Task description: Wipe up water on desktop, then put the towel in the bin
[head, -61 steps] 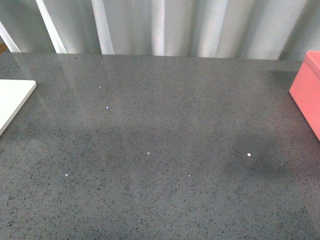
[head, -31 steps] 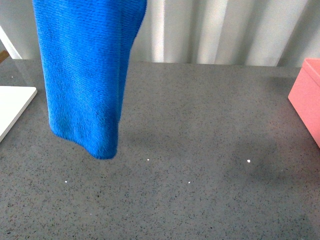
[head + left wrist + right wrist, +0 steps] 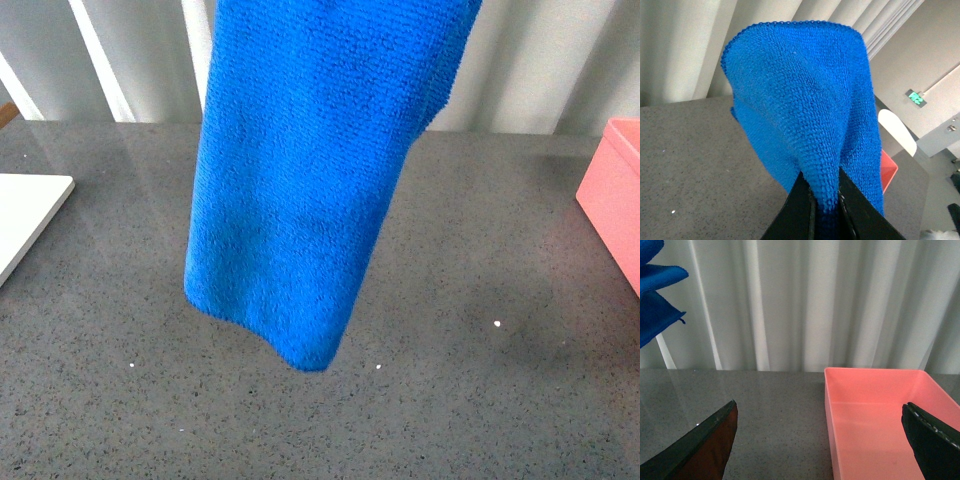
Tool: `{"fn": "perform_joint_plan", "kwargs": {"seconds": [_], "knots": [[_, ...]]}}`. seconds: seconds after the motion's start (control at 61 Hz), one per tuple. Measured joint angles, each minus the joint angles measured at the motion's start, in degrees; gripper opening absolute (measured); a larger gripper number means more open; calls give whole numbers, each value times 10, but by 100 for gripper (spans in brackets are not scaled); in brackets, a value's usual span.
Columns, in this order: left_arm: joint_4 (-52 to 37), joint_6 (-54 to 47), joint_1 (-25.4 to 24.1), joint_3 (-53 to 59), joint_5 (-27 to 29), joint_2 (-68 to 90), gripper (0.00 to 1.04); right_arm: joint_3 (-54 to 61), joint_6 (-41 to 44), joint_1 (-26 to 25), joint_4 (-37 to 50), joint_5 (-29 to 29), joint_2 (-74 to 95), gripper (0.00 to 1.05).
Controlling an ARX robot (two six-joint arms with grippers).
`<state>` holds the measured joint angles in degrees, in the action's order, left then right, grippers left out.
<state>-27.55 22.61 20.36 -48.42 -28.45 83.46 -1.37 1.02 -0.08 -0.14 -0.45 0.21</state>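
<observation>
**A:** What lies under your tool?

**B:** The desktop (image 3: 480, 400), well below your left gripper (image 3: 825, 202). It carries small bright specks (image 3: 497, 323), possibly droplets. The towel (image 3: 310, 180) hangs from that gripper, which is clamped tight on one fold. Its free end appears clear of the stone.

**A:** And the bin?

**B:** The bin (image 3: 615, 200) sits off toward your right gripper (image 3: 812, 440), whose jaws stand wide apart and empty.

**A:** What could go wrong?

**B:** You hold floppy cloth by a narrow pinch, so a fast swing may pull it free. Lower too little and the hanging end only brushes the water. Sweep too wide and it may snag the bin's rim.
</observation>
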Motion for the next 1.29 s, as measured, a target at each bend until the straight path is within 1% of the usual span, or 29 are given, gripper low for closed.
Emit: {"fn": "perform_joint_plan", "kwargs": {"seconds": [0.066,0.524,0.557,0.59,0.639,0.672,0.721,0.754,0.77,0.786,0.803,0.819,0.835,0.868,0.885,0.983,0.999,1.016,1.048,1.065,1.114,1.163,1.229,1.294], "knots": [[5,-7,6,0,9,3,4,0,0,0,0,0,0,98],[6,-15,8,0,11,5,4,0,0,0,0,0,0,98],[6,-15,8,0,11,5,4,-3,-5,3,-10,10,6,98],[5,-15,8,0,11,5,4,-25,-16,7,-63,40,39,98],[6,-15,8,0,11,5,4,-44,-27,2,-78,39,100,98],[6,-15,8,0,11,5,4,-55,-36,-10,-67,18,148,98],[6,-16,8,0,11,5,4,-73,-50,-33,-28,-33,225,98],[6,-16,8,0,11,5,4,-87,-65,-54,8,-85,283,98],[6,-16,8,0,11,5,4,-91,-67,-58,16,-97,297,98],[6,-16,8,0,11,6,4,-98,-71,-68,34,-122,325,98],[6,-16,8,0,11,6,4,-102,-74,-71,43,-128,339,98],[6,-16,9,0,11,6,4,-109,-80,-78,59,-156,364,98],[6,-16,9,0,11,6,4,-113,-82,-82,69,-163,378,98],[6,-16,8,0,11,6,4,-126,-93,-90,99,-217,425,98],[6,-16,8,0,11,6,4,-129,-95,-91,105,-229,436,98],[6,-16,8,0,12,6,4,-150,-114,-85,174,-347,533,98],[6,-16,8,0,12,6,4,-153,-114,-83,180,-352,542,98],[6,-16,8,0,12,6,4,-158,-115,-78,191,-370,559,98],[6,-16,8,0,12,6,4,-165,-118,-68,209,-389,584,98],[6,-16,8,0,12,6,4,-174,-117,-57,219,-403,608,98],[6,-16,8,0,12,6,4,-193,-112,-25,242,-421,659,98],[6,-16,8,0,12,6,4,-205,-102,1,253,-422,691,98],[6,-16,8,0,12,6,4,-228,-97,35,269,-408,738,98],[6,-16,8,0,12,6,4,-247,-96,58,284,-415,775,98]]}}
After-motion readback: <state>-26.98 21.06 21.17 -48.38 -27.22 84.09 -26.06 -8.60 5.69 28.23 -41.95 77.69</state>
